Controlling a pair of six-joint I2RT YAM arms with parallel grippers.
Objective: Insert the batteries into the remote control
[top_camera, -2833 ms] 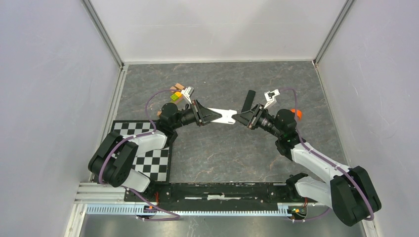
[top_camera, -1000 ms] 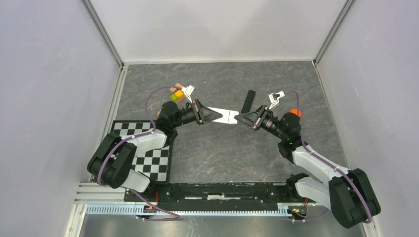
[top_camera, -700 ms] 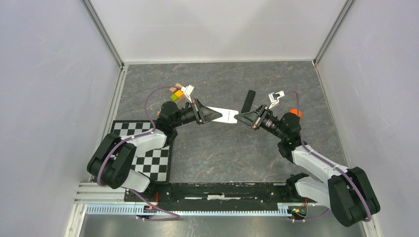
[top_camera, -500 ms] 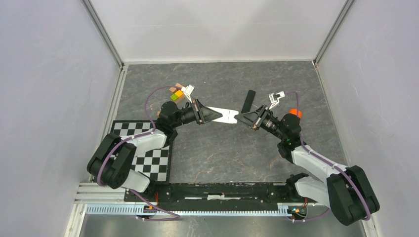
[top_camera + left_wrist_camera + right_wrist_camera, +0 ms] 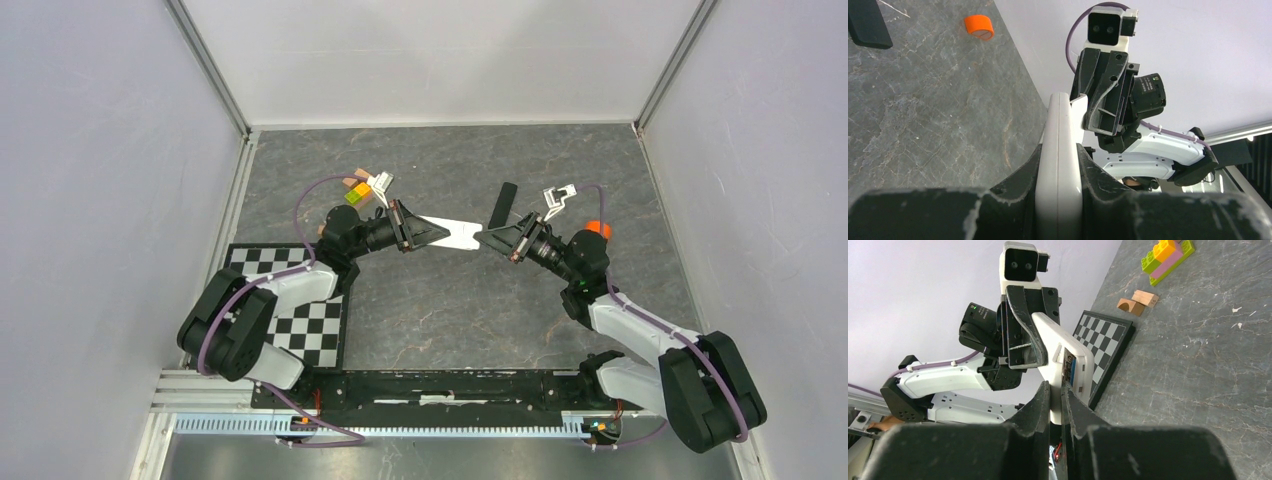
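My left gripper [image 5: 440,232] is shut on the white remote control [image 5: 458,234] and holds it edge-on above the table's middle. In the left wrist view its fingers [image 5: 1093,172] squeeze the remote [image 5: 1058,130] from both sides. My right gripper [image 5: 487,238] meets it from the right, shut on a thin white plate [image 5: 1056,402] that lies against the remote's [image 5: 1048,332] end. It looks like the battery cover. The open compartment shows a blue battery [image 5: 1072,371].
A black bar [image 5: 503,204] lies just behind the grippers. An orange cap [image 5: 598,227] sits beside the right arm. Toy bricks [image 5: 355,192] and wooden blocks [image 5: 1138,301] lie at the back left. A checkerboard [image 5: 300,320] lies under the left arm. Walls enclose three sides.
The right gripper has edged slightly right, away from the left gripper, and slightly more white shows between them. The left arm has held still.
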